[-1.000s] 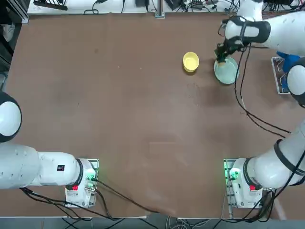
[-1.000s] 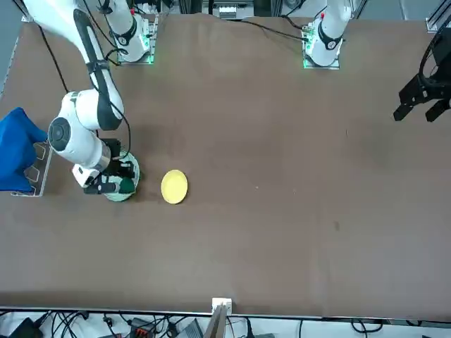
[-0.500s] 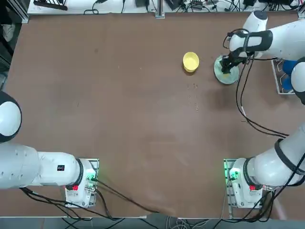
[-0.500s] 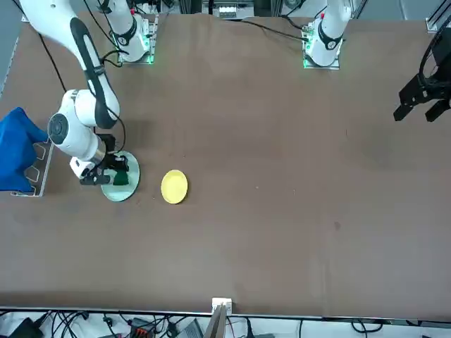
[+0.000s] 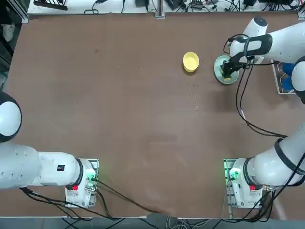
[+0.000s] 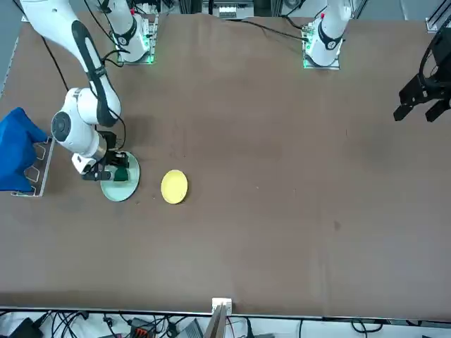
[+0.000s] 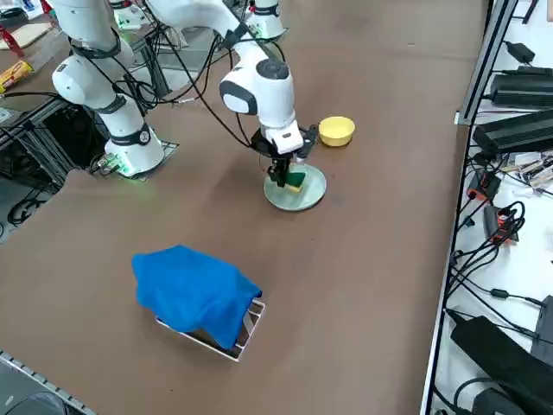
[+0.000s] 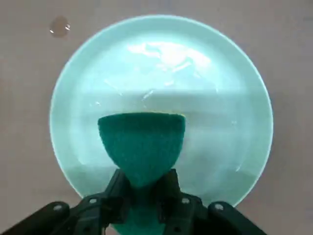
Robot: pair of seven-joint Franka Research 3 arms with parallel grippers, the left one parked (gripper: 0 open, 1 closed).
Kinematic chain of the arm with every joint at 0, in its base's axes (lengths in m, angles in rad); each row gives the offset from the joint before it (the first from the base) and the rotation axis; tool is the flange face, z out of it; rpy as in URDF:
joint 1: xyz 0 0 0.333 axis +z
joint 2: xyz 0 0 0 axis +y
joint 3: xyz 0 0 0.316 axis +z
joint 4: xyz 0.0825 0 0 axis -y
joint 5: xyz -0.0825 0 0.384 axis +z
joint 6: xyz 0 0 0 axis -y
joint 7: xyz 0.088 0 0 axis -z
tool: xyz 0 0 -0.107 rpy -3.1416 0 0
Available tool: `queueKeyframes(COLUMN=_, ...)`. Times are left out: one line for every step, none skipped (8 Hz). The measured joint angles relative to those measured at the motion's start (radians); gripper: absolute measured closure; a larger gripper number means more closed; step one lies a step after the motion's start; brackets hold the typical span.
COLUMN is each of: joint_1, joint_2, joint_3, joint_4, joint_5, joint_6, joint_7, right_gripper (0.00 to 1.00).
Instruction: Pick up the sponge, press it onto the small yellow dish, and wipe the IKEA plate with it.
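On IKEA plate [image 8: 234, 98]: sponge [image 8: 142, 142] pinched betw. right gripper [image 8: 144, 188] jaws.

Even, bright overhead light; glare streaks the IKEA plate [image 8: 161, 54], soft shadows beneath arms.

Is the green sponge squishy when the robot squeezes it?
Probably yes. In the wrist view the sponge narrows where the right pincer pinches it and flares wide beyond, so it looks soft. It likely weighs little, being foam. Pushed over the mint plate, it would probably bend rather than slide stiffly.
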State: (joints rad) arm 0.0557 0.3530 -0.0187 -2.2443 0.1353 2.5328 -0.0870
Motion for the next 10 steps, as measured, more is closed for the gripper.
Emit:
queueKeyframes(joint_1=-0.005, joint_2=0.005, joint_3=0.000, joint_4=-0.004, joint_5=0.000, joint_6=0.005, joint_7=-0.006, right_gripper=0.70)
queueKeyframes(joint_1=-0.016, joint_2=0.008, joint_3=0.001, joint_4=-0.005, joint_5=0.000, joint_6=0.007, joint_7=-0.023, right_gripper=0.70)
queueKeyframes(joint_1=-0.037, joint_2=0.008, joint_3=0.001, joint_4=-0.005, joint_5=0.000, joint_6=0.007, joint_7=-0.059, right_gripper=0.70)
queueKeyframes(joint_1=-0.063, joint_2=0.008, joint_3=0.000, joint_4=-0.005, joint_5=0.000, joint_6=0.007, joint_7=-0.104, right_gripper=0.70)
queueKeyframes(joint_1=-0.088, joint_2=0.008, joint_3=0.001, joint_4=-0.004, joint_5=0.000, joint_6=0.008, joint_7=-0.144, right_gripper=0.70)
queueKeyframes(joint_1=-0.103, joint_2=0.008, joint_3=0.002, joint_4=-0.003, joint_5=0.001, joint_6=0.011, joint_7=-0.170, right_gripper=0.70)
queueKeyframes(joint_1=-0.107, joint_2=0.009, joint_3=0.005, joint_4=0.004, joint_5=0.001, joint_6=0.013, joint_7=-0.178, right_gripper=0.70)
queueKeyframes(joint_1=-0.107, joint_2=0.019, joint_3=0.005, joint_4=0.021, joint_5=0.001, joint_6=0.013, joint_7=-0.183, right_gripper=0.70)
queueKeyframes(joint_1=-0.107, joint_2=0.041, joint_3=0.005, joint_4=0.051, joint_5=0.001, joint_6=0.014, joint_7=-0.188, right_gripper=0.70)
queueKeyframes(joint_1=-0.107, joint_2=0.070, joint_3=0.005, joint_4=0.089, joint_5=0.001, joint_6=0.014, joint_7=-0.191, right_gripper=0.70)
